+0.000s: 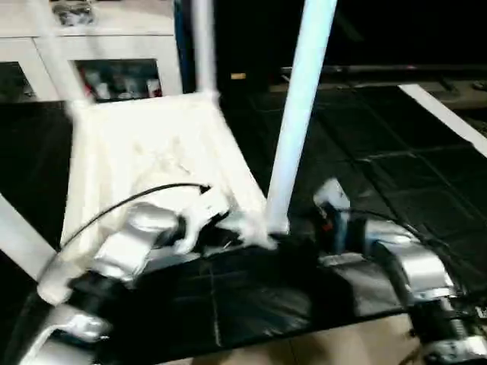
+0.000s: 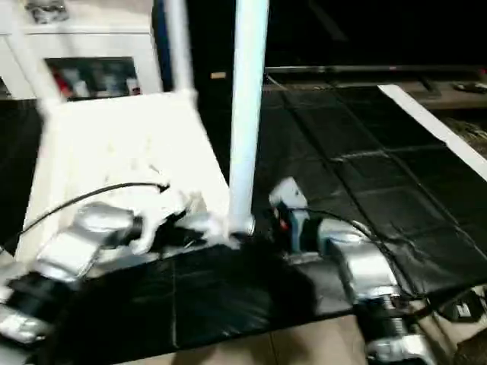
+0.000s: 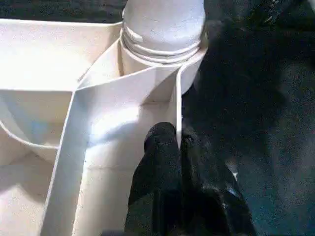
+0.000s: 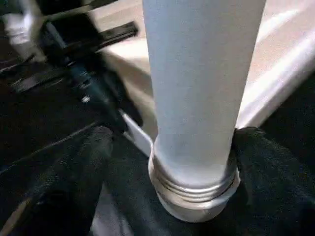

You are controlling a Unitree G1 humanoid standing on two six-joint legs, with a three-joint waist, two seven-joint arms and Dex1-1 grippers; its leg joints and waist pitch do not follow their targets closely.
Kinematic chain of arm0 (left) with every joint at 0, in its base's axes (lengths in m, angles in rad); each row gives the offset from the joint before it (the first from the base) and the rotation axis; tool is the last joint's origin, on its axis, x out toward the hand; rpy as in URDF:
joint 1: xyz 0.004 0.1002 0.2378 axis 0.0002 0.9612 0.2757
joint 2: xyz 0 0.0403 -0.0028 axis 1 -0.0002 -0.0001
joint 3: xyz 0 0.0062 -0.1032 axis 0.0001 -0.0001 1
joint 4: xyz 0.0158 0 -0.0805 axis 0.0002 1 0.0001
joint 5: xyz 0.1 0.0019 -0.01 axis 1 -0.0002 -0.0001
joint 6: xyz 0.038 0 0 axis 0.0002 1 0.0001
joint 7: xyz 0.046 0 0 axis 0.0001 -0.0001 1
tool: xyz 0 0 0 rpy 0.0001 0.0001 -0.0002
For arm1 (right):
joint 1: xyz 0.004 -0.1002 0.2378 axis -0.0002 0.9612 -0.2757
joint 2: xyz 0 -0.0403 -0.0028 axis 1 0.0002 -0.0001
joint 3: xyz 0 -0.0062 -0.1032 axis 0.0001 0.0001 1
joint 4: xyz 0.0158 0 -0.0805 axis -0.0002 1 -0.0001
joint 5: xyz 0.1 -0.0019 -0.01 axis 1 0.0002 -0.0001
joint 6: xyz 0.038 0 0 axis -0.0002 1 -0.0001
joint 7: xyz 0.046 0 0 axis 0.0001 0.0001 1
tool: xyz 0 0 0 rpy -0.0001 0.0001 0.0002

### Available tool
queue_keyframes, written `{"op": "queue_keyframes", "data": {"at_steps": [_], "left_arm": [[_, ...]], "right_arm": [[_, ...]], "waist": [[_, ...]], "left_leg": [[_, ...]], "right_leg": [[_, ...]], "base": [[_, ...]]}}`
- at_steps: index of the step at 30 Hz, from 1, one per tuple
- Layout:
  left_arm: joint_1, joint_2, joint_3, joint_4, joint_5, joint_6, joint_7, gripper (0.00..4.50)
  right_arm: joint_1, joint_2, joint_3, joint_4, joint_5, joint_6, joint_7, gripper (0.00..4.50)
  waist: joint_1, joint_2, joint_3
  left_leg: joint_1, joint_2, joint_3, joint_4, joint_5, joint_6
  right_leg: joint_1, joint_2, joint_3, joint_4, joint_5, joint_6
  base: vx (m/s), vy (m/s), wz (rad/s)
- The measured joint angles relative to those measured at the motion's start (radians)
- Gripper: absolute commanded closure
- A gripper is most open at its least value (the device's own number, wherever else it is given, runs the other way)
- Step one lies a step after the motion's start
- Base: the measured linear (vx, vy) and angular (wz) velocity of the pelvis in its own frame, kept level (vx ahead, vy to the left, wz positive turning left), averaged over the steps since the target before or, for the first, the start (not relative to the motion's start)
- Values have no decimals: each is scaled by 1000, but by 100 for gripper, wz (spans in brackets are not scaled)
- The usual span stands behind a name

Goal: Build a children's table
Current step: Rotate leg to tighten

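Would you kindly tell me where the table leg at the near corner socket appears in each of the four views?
Left eye view: near-corner leg rises right of centre.
Right eye view: same leg, centre, beside the tabletop.
Left wrist view: its threaded base sits at the top.
Right wrist view: it stands centrally.
Shared landmark: the corner socket holding the leg.

It looked like a lab or workshop room: black padded floor mats (image 1: 365, 175) covered beige flooring, with a white glass-doored cabinet (image 1: 91, 61) at upper left.

White cabinet (image 1: 114, 46) behind black floor mat (image 1: 365, 175).
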Motion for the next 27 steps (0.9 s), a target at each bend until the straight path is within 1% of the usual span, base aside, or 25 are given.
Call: {"op": "queue_keyframes", "data": {"at_steps": [3, 8, 9, 10, 13, 14, 16, 17, 19, 20, 21, 26, 27], "left_arm": [[-11, 45, -29, 20, -2, -69, -91, 450], [-35, 78, -60, 46, -1, -129, -185, 450], [-39, 80, -65, 53, -1, -138, -199, 450], [-43, 82, -70, 57, -1, -147, -210, 450], [-51, 84, -81, 62, 0, -168, -236, 450], [-52, 85, -85, 63, 0, -172, -244, 450], [-57, 85, -93, 65, 0, -181, -257, 450], [-59, 85, -97, 66, 0, -186, -260, 450], [-62, 85, -100, 73, 0, -198, -266, 450], [-64, 86, -102, 79, 0, -204, -272, 450], [-66, 86, -102, 84, 0, -209, -276, 450], [-68, 85, -102, 96, 0, -225, -280, 450], [-69, 85, -102, 96, 0, -226, -280, 450]], "right_arm": [[-21, -56, 44, 2, 1, -13, 108, 30], [-55, -68, 77, 25, 28, -21, 225, 30], [-63, -70, 79, 34, 31, -21, 245, 53], [-70, -71, 80, 44, 32, -21, 259, 53], [-75, -79, 84, 53, 39, -21, 298, 81], [-77, -80, 91, 55, 39, -21, 307, 81], [-84, -81, 111, 68, 39, -21, 324, 110], [-91, -80, 119, 81, 39, -22, 328, 112], [-104, -80, 120, 99, 39, -28, 329, 117], [-110, -80, 120, 107, 39, -35, 330, 143], [-114, -80, 120, 118, 39, -42, 332, 143], [-116, -78, 120, 131, 38, -51, 352, 192], [-116, -78, 120, 131, 38, -51, 355, 192]], "waist": [[16, 0, 0], [27, -4, 2], [29, -4, 2], [31, -5, 2], [40, -6, 2], [41, -7, 3], [43, -7, 3], [43, -7, 3], [43, -7, 3], [43, -8, 3], [43, -9, 3], [43, -9, 3], [43, -9, 3]], "left_leg": [[0, 0, 0, 0, 0, 0], [0, 0, 1, 1, 0, 0], [1, 0, 1, 2, 0, 0], [0, 0, 1, 2, 0, 0], [0, 0, 1, 3, 0, 1], [0, 1, 1, 3, 0, 1], [0, 1, 1, 4, 0, 1], [0, 1, 1, 5, 0, 1], [0, 1, 1, 6, 0, 1], [0, 1, 1, 6, 0, 1], [0, 1, 1, 6, 0, 1], [0, 1, 1, 6, 0, 1], [0, 1, 1, 6, 0, 1]], "right_leg": [[0, 0, 0, 0, 0, 0], [0, -1, -1, 0, 0, -1], [0, -1, -1, 0, 0, -1], [0, -1, -1, 1, 0, -1], [0, -1, -1, 1, 0, -1], [0, -1, -1, 1, 0, -1], [0, -1, -1, 2, 0, -1], [0, -1, -1, 2, 0, -1], [0, -1, -1, 3, 0, -1], [0, -1, -1, 3, 0, -1], [0, -1, -1, 3, 0, -1], [0, -1, -1, 3, 0, -1], [0, -1, -1, 3, 0, -1]], "base": [[0, 0, 0], [0, 0, 0], [0, 0, 0], [0, 0, 0], [0, 0, 0], [0, 0, 0], [0, 0, 0], [0, 0, 0], [0, 0, 0], [0, 0, 0], [0, 0, 0], [0, 0, 0], [0, 0, 0]]}}
